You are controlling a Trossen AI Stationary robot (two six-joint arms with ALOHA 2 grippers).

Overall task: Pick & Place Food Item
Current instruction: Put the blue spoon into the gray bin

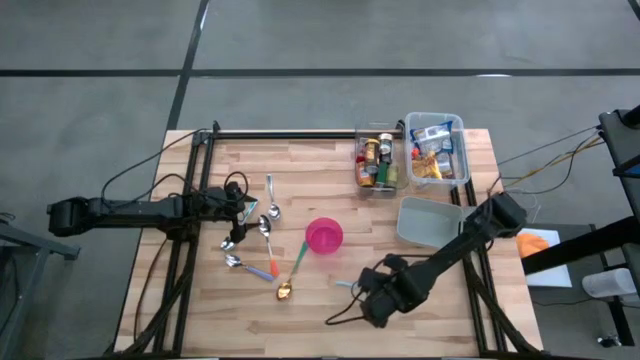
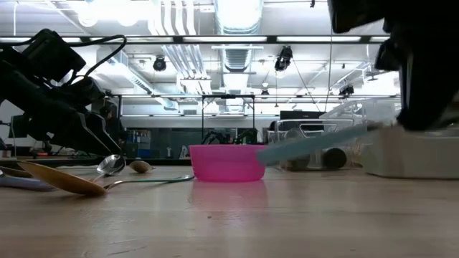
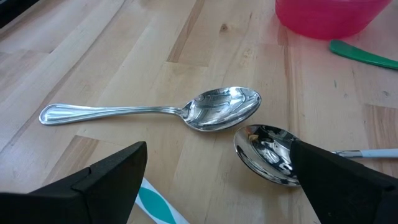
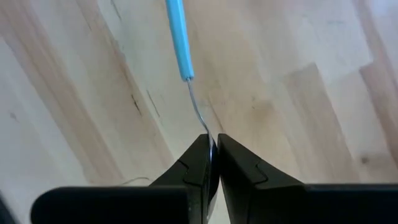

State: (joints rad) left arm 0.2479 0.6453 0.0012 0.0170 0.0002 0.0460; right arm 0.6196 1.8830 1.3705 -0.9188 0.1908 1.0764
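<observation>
Right wrist: spoon [image 4: 186, 68] between end effector [image 4: 214, 163] fingers.

The bowl [image 1: 324, 236] is bright pink. The table [image 1: 300, 320] is light wood with pale and tan stripes. One spoon [image 3: 155, 111] is shiny silver. Another spoon [image 1: 291, 275] has a green handle and gold end. The utensil handle [image 4: 178, 38] is light blue.
</observation>
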